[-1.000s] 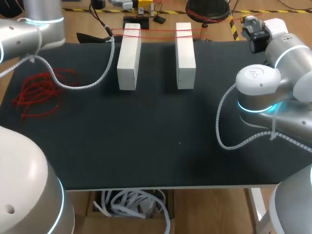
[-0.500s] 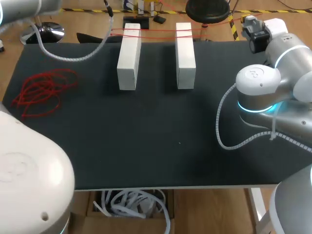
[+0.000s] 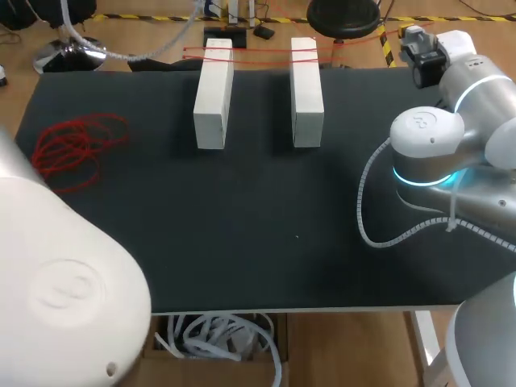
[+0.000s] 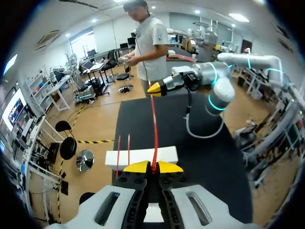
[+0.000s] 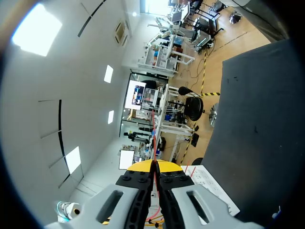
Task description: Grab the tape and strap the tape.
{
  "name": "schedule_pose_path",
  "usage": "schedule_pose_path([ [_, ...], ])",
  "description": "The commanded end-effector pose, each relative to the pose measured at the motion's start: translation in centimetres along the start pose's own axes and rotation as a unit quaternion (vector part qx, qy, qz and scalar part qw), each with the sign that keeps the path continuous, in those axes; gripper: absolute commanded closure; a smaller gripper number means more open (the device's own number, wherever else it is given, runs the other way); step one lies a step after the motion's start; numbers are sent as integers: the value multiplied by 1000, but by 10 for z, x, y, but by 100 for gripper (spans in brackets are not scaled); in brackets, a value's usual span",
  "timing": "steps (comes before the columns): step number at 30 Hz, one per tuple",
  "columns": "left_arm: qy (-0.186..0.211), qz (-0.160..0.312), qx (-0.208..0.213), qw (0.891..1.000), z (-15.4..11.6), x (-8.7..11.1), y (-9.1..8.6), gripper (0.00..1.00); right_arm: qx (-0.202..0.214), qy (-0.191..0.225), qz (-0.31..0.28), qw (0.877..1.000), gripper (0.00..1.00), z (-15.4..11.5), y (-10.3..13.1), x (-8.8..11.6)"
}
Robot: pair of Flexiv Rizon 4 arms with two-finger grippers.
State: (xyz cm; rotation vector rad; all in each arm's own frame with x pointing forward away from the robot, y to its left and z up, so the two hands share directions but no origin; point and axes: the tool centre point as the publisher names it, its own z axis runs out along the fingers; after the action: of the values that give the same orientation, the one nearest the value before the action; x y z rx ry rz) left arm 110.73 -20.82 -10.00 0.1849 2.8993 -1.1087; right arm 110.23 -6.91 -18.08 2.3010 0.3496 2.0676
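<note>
Change: my left arm has swung out past 11 o'clock.
Jaws: left gripper and right gripper both pinch the red tape, stretched between them.
Meaning: I judge another wrap over the 2 white blocks at 12 o'clock.

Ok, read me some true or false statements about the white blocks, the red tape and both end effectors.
1. Two white blocks stand side by side on the table. True.
2. The red tape heap lies between the blocks. False: it lies apart from them, near the table's left side.
3. The left end effector is shut on a red tape strand. True.
4. The right end effector is open. False: it is shut on red tape too.
</note>
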Motion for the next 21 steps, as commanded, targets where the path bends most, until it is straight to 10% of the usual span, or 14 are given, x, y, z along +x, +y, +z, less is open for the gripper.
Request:
schedule_pose_path([
  [1, 5, -1, -82, 997, -1, -4, -4, 100, 1, -3, -1, 1000, 100, 0, 1, 1],
  [21, 12, -3, -161, 987, 40, 6, -26, 100, 1, -3, -1, 1000, 100, 0, 1, 1],
])
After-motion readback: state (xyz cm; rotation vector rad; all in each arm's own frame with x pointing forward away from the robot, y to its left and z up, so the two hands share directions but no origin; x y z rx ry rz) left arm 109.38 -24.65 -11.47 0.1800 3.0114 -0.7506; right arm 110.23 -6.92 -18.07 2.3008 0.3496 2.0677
